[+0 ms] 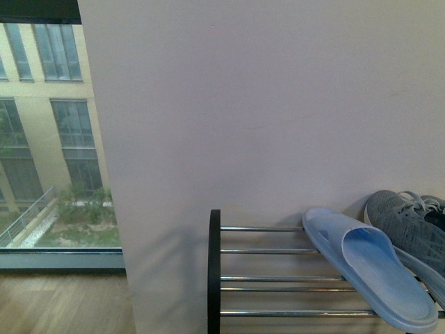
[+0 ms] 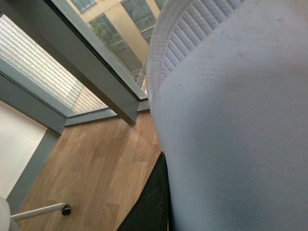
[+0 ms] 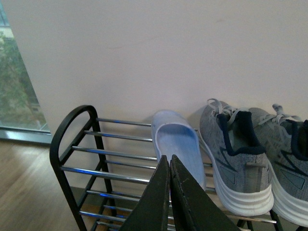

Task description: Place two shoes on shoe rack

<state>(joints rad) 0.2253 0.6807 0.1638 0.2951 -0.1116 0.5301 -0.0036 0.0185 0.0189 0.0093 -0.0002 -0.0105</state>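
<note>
A pale blue slide (image 2: 231,125) fills most of the left wrist view, with my left gripper (image 2: 166,163) shut on it; only one black finger (image 2: 151,202) shows beside its sole. Another pale blue slide (image 1: 368,275) (image 3: 178,144) lies on the top shelf of the shoe rack (image 1: 214,271) (image 3: 72,130). To its right stand two grey sneakers (image 3: 231,154) (image 3: 288,159), one of which shows in the front view (image 1: 410,229). My right gripper (image 3: 170,161) is shut and empty, hovering in front of the slide on the rack. Neither arm shows in the front view.
A pale wall (image 1: 278,104) rises right behind the rack. A large window (image 1: 49,139) and wood floor (image 1: 62,303) lie to the left. A white chair leg with a caster (image 2: 48,209) stands on the floor below the held slide.
</note>
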